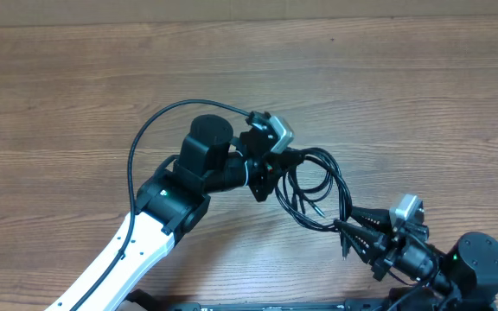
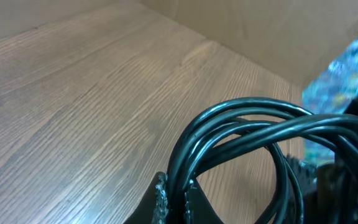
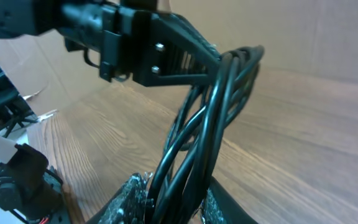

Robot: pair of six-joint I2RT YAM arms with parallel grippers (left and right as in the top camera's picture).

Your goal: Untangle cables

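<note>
Overhead: cables, one black looped bundle over the worktop, right of middle toward the robot-side edge. Left pincer clamped on the upper-left end, right pincer closing around the lower-right. The bundle's long axis runs diagonally between them.

Likely a robotics lab: a white arm and a black arm stand at the near edge of a wood-grain tabletop, with a plain cardboard wall at its far side.
</note>
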